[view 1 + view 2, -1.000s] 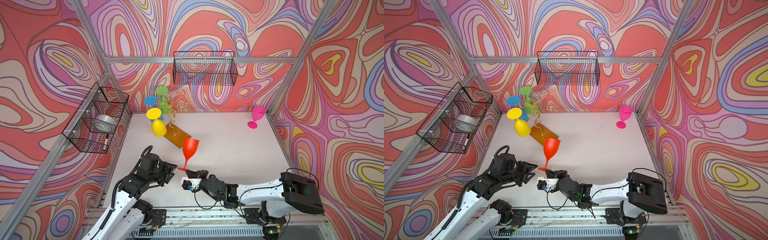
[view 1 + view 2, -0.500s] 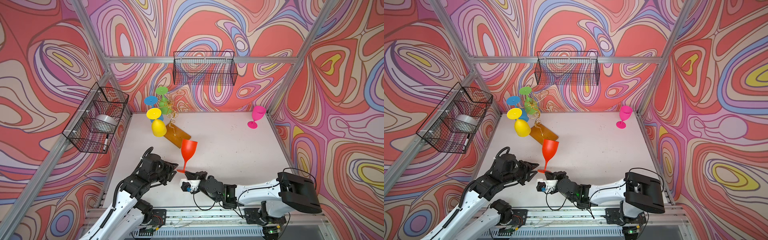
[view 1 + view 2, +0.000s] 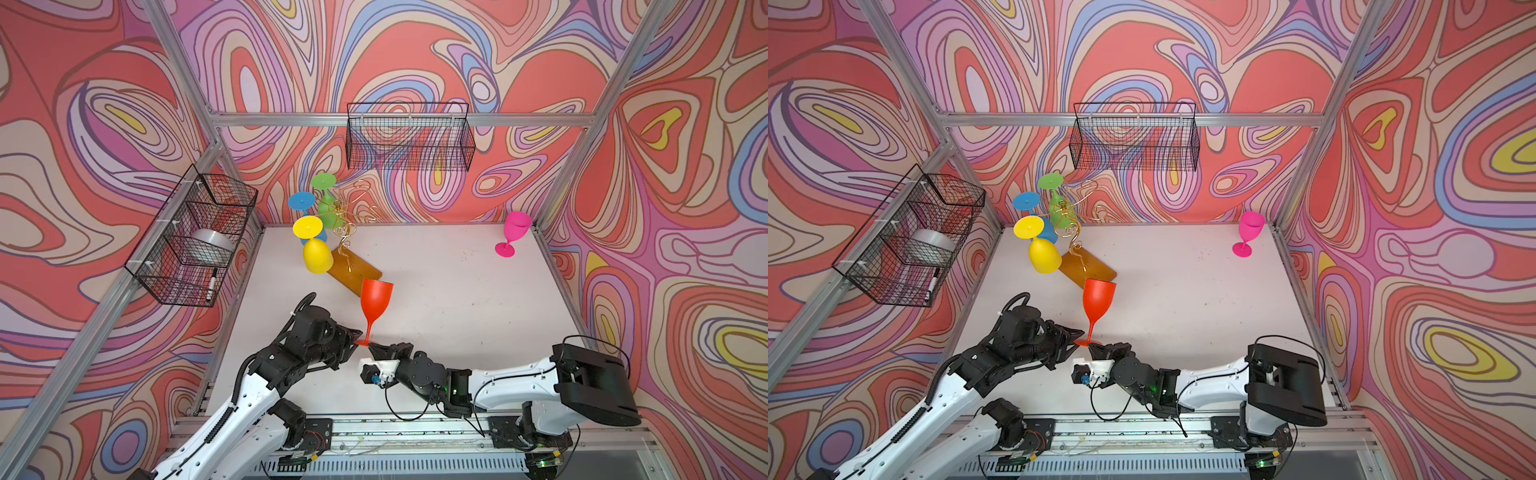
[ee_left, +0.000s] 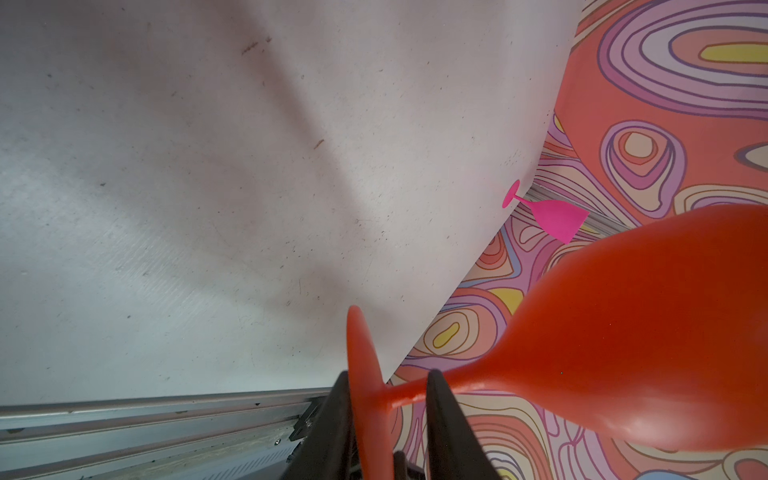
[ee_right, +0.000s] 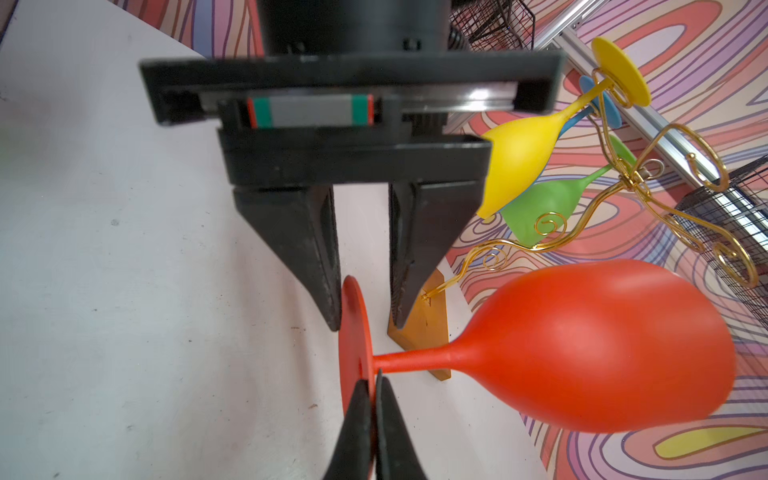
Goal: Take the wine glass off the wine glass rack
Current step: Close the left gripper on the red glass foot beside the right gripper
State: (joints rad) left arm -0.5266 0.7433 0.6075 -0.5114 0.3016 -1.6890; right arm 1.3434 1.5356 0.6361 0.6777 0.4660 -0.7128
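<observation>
We see side wire basket [image 3: 166,226] holding silver roll [image 3: 210,245] and marker [image 3: 212,284]. Back wire basket [image 3: 409,137] hangs on rear rail. On wine glass rack [image 3: 358,272]: yellow glass [image 3: 317,259], blue glass [image 3: 302,201] and green glass [image 3: 324,181], bowls down. We find red wine glass [image 3: 376,299] off rack, upright, just before its base. The right gripper [image 5: 372,382] pinches foot. The left gripper [image 5: 361,324] has jaws apart, straddling foot rim.
</observation>
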